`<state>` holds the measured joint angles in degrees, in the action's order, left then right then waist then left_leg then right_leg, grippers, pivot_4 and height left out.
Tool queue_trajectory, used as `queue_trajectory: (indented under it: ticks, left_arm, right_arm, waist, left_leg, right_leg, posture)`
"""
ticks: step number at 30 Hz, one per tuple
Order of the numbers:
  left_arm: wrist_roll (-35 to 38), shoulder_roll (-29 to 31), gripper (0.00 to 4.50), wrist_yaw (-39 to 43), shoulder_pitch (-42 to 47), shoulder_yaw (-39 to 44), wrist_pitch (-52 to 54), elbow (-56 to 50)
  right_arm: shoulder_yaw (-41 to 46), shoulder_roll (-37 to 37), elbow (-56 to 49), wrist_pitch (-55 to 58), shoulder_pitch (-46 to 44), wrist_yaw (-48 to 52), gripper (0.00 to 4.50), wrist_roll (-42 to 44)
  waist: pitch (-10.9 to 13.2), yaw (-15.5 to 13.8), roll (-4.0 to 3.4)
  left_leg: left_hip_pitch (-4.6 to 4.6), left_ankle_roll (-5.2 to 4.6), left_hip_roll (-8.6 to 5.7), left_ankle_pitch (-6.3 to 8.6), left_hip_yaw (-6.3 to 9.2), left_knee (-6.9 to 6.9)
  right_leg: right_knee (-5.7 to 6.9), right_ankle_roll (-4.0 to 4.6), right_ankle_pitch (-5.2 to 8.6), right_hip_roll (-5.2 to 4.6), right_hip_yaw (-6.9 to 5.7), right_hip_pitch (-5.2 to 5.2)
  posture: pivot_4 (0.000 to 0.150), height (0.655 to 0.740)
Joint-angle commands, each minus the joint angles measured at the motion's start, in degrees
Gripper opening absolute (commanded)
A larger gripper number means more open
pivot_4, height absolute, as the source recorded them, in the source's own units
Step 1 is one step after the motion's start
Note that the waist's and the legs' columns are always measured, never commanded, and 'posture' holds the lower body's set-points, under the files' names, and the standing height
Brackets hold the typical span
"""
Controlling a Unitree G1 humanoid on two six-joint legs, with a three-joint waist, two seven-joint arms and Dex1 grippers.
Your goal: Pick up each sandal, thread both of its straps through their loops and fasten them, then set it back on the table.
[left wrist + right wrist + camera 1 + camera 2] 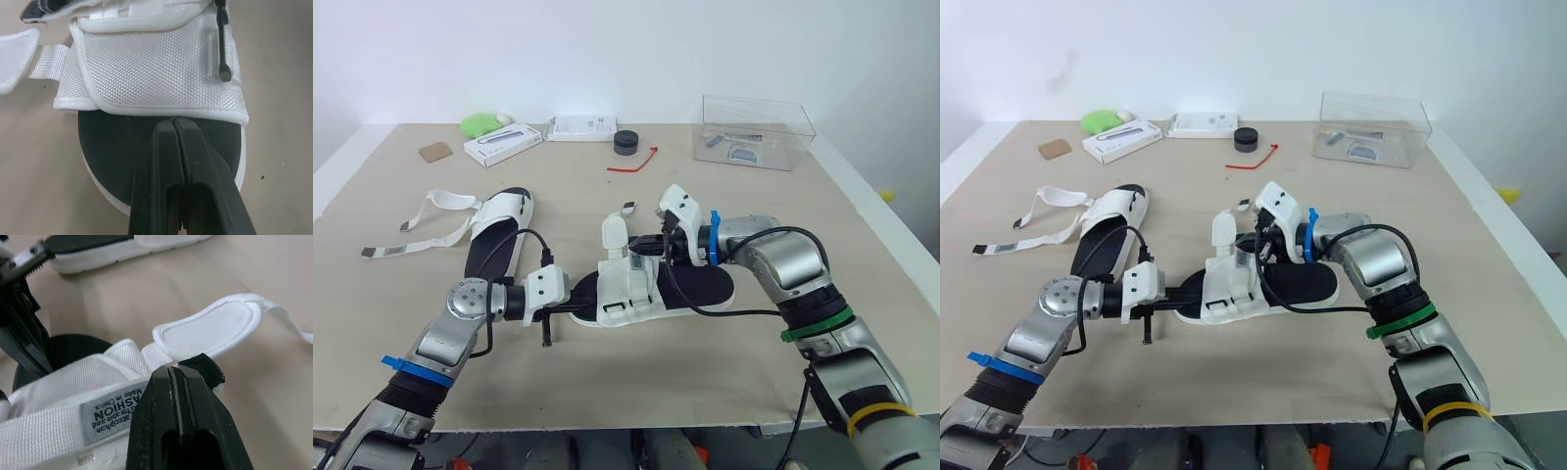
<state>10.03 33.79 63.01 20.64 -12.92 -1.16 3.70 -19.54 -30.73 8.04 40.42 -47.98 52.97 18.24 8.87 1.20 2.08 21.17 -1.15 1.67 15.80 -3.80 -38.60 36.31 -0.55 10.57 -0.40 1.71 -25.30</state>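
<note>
A pale beige table stands against a plain white wall. Along its far edge, well beyond both grippers, are a clear plastic box, a small black round thing, a red strip, two flat white boxes, a green object and a brown square.

The near sandal lies flat between the two grippers, with a black footbed and a white mesh upper. The second sandal rests just beyond the left gripper and out to its left. Its loose straps trail across the table farther out to that side.

The left arm reaches in low from the near left, forearm almost level. The left gripper points along the near sandal's toe end. Its fingers are pressed tight together over the black footbed, and the tips meet the hem of the mesh upper. I cannot tell whether anything is pinched.

The right arm bends at the elbow and comes across from the right, above the heel. The right gripper also has its fingers closed flat against each other. They sit at the top of the upper, just above the sewn label, and a black tab touches one tip. A white padded strap end lies just past the fingertips.
</note>
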Motion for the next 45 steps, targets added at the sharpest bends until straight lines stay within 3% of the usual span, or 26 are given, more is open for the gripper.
queue_trajectory:
  ticks: [1, 6, 9, 17, 23, 32, 45]
  left_arm:
    - [-2.04, 0.48, 0.0, 0.38, -1.28, -1.6, 1.71, 1.58]
    - [-2.12, 0.61, 0.0, 0.47, -0.98, -1.52, 1.83, 1.69]
    - [-2.16, 0.65, 0.0, 0.54, -0.79, -1.5, 1.92, 1.77]
    - [-2.27, 0.82, 0.0, 0.4, -0.73, -1.49, 2.39, 1.16]
    - [-2.5, 1.39, 0.0, 0.27, -1.01, -1.33, 2.36, 0.93]
    - [-2.62, 1.88, 0.0, -0.51, -2.08, -0.86, 2.58, -0.04]
    - [-2.45, 2.76, 0.0, -2.48, -5.52, -0.33, 3.79, -3.63]
  right_arm:
    - [-0.01, -0.44, -0.15, 1.47, -0.34, 1.43, 0.05, -1.39]
    - [5.28, 2.9, 6.95, 1.32, -6.25, -0.81, 0.05, -0.53]
    - [10.92, 6.85, 13.46, 5.31, -11.2, -3.27, 0.83, 2.6]
    - [20.59, 14.32, 33.1, 13.12, -19.14, -8.32, 4.46, 5.67]
    - [17.29, 16.56, 42.67, 11.61, -21.66, -4.67, 4.46, 2.1]
    - [21.0, 20.68, 52.72, 14.04, -29.52, 1.44, 4.46, 3.51]
    - [28.72, 23.71, 61.65, 7.44, -34.83, -2.58, 4.46, 3.08]
  waist:
    - [-0.01, 0.0, 0.0]
    - [0.01, 0.03, -0.02]
    - [0.02, 0.05, -0.03]
    - [0.02, 0.05, -0.05]
    - [0.04, 0.19, -0.07]
    - [0.05, 0.39, -0.1]
    - [0.06, 0.65, -0.1]
  left_leg:
    - [0.0, 0.0, 0.0, 0.0, 0.0, 0.0]
    - [-0.02, 0.0, 0.0, 0.0, -0.02, 0.0]
    - [0.0, 0.0, 0.01, -0.01, -0.03, -0.01]
    - [0.09, 0.0, 0.03, -0.01, 0.04, 0.04]
    - [0.16, 0.0, 0.01, 0.0, 0.01, 0.07]
    - [0.14, 0.0, 0.05, 0.0, 0.05, 0.07]
    - [0.18, 0.03, 0.06, 0.01, 0.09, 0.14]
  right_leg:
    - [0.0, 0.0, 0.0, 0.0, 0.0, 0.0]
    - [0.0, -0.01, -0.02, 0.0, 0.01, 0.0]
    - [0.0, 0.01, -0.07, 0.01, 0.01, -0.02]
    - [-0.05, 0.42, -0.24, -0.03, -0.06, -0.03]
    - [-0.11, 0.39, -0.25, -0.04, -0.05, -0.08]
    - [-0.09, 0.39, -0.25, 0.02, -0.07, -0.08]
    - [-0.11, 0.42, -0.23, -0.01, -0.08, -0.11]
  posture:
    - [0.15, 0.74]
    - [0.15, 0.74]
    - [0.15, 0.74]
    - [0.15, 0.74]
    - [0.15, 0.74]
    - [0.15, 0.74]
    - [0.15, 0.74]
